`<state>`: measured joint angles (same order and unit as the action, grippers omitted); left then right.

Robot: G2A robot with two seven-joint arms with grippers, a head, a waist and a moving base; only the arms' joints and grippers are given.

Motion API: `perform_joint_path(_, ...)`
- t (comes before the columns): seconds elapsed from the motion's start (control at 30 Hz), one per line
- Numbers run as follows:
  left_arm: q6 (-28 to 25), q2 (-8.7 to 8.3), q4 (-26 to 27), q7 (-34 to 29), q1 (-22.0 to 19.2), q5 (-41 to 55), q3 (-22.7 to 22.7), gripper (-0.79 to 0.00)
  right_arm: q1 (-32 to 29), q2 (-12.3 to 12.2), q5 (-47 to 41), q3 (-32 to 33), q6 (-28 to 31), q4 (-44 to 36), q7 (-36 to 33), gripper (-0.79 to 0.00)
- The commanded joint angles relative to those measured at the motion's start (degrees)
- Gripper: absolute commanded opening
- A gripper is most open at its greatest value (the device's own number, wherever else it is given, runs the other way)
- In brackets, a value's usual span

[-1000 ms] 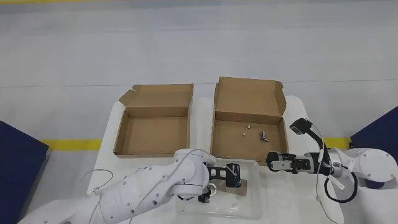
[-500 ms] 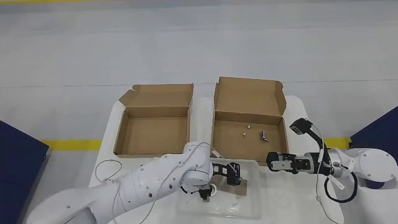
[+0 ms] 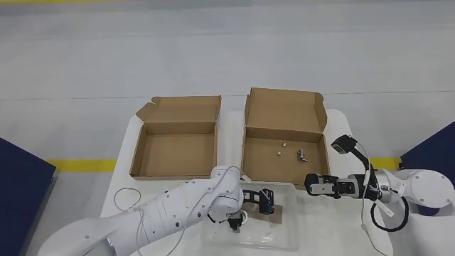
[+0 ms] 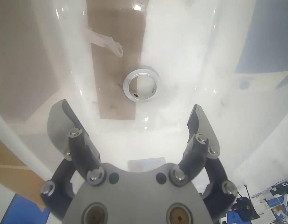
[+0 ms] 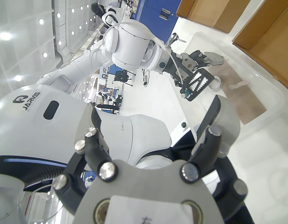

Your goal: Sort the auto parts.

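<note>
1. Plainly, the step in hand is a pick from the clear tray [image 3: 283, 233] at the near edge of the table [image 3: 321, 220]. The left gripper [image 4: 129, 107] hangs low over the tray, its jaws spread wide with nothing between them.
2. A metal ring [image 4: 140, 97] lies on the tray floor just ahead of those jaws, apart from both fingertips and half over the edge of a brown card strip [image 4: 115, 36]. It looks like the part being gone for. In the top view it shows as a small pale circle [image 3: 242, 217] beside that arm's wrist.
3. A pale, translucent plastic clip [image 4: 104, 43] lies farther along the strip, apart from the ring.
4. Behind the tray stand two open cardboard boxes. The left box [image 3: 174, 155] has a bare floor. The right box [image 3: 284, 167] holds a few small parts [image 3: 301, 155] near its middle, so sorting seems only begun.
5. The right gripper [image 5: 155, 108] hovers over the table just beside the tray and in front of the right box. Its jaws are spread and hold nothing. It looks across at the left gripper [image 5: 200, 71] and the ring [image 5: 215, 83].
6. The next move likely calls for the left gripper to go forward and down until the jaws straddle the ring, then to close across its outer wall.
7. The ring is smooth and round, so an off-centre pinch could squirt it away across the slick tray floor.
</note>
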<state>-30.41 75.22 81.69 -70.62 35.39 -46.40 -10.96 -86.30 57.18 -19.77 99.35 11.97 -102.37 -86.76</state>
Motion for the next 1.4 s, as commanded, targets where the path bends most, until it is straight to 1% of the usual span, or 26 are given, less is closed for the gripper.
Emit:
perform_joint_path(0.0, 0.15, 0.0, -0.03, -0.13, 0.0, 0.05, -0.01, 0.0, 0.0, 0.0, 0.0, 0.0, 0.0, 0.0, 0.0, 0.0)
perform_joint_path(0.1, 0.28, 0.0, -0.05, 0.25, 0.17, -0.03, -0.03, 0.0, 0.0, 0.0, 0.0, 0.0, 0.0, 0.0, 0.0, 0.0)
perform_joint_path(0.27, -0.17, 0.0, 0.57, 2.25, 1.03, -3.01, 0.0, 0.0, 0.0, 0.0, 0.0, 0.0, 0.0, 0.0, 0.0, 0.0)
perform_joint_path(0.3, -0.32, 0.0, 0.63, 2.28, 1.04, -3.28, -0.13, -0.086, 0.0, 0.0, 0.0, 0.0, 0.0, 0.0, 0.0, 0.0)
perform_joint_path(0.33, -0.35, -0.01, 0.7, 2.33, 1.13, -3.45, -0.25, -0.231, 0.0, 0.0, 0.0, 0.0, 0.0, 0.0, 0.0, 0.0)
perform_joint_path(0.4, -0.21, -0.02, 0.74, 2.26, 1.33, -3.9, -0.47, -0.403, 0.0, 0.0, 0.0, 0.0, 0.0, 0.0, 0.0, 0.0)
perform_joint_path(0.43, -0.16, -0.02, 0.8, 2.31, 1.44, -4.04, -0.6, -0.431, 0.0, 0.0, 0.0, 0.0, 0.0, 0.0, 0.0, 0.0)
perform_joint_path(0.5, -0.12, -0.04, 0.69, 2.34, 1.68, -4.37, -0.83, -0.44, 0.0, 0.0, 0.0, 0.0, 0.0, 0.0, 0.0, 0.0)
perform_joint_path(0.57, -0.3, -0.06, 0.7, 2.44, 1.91, -4.64, -1.05, -0.508, 0.0, 0.0, 0.0, 0.0, 0.0, 0.0, 0.0, 0.0)
perform_joint_path(0.6, -0.25, -0.08, 0.66, 2.39, 2.01, -4.81, -1.17, -0.529, 0.0, 0.0, 0.0, 0.0, 0.0, 0.0, 0.0, 0.0)
perform_joint_path(0.7, -0.46, -0.1, 0.54, 2.26, 2.28, -5.18, -1.49, -0.496, 0.0, 0.0, 0.0, 0.0, 0.0, 0.0, 0.0, 0.0)
perform_joint_path(0.8, -0.8, -0.04, 0.49, 2.17, 2.46, -5.42, -1.76, -0.502, 0.0, 0.0, 0.0, 0.0, 0.0, 0.0, 0.0, 0.0)
perform_joint_path(0.87, -1.08, 0.04, 0.27, 2.11, 2.55, -5.58, -1.89, -0.529, 0.0, 0.0, 0.0, 0.0, 0.0, 0.0, 0.0, 0.0)
perform_joint_path(0.93, -1.3, 0.17, 0.11, 2.08, 2.64, -5.73, -1.98, -0.529, 0.0, 0.0, 0.0, 0.0, 0.0, 0.0, 0.0, 0.0)
perform_joint_path(1.07, -1.18, 0.54, -0.9, 1.84, 2.9, -5.86, -2.08, -0.563, 0.0, 0.0, 0.0, 0.0, 0.0, 0.0, 0.0, 0.0)
perform_joint_path(1.23, -2.01, 1.3, -2.49, 2.23, 2.9, -5.68, -2.06, -0.588, 0.0, 0.0, 0.0, 0.0, 0.0, 0.0, 0.0, 0.0)
perform_joint_path(1.3, -2.12, 1.62, -3.02, 2.35, 2.96, -5.76, -1.98, -0.61, 0.0, 0.0, 0.0, 0.0, 0.0, 0.0, 0.0, 0.0)
perform_joint_path(1.37, -2.41, 1.93, -3.56, 2.49, 2.98, -5.69, -1.94, -0.61, 0.0, 0.0, 0.0, 0.0, 0.0, 0.0, 0.0, 0.0)
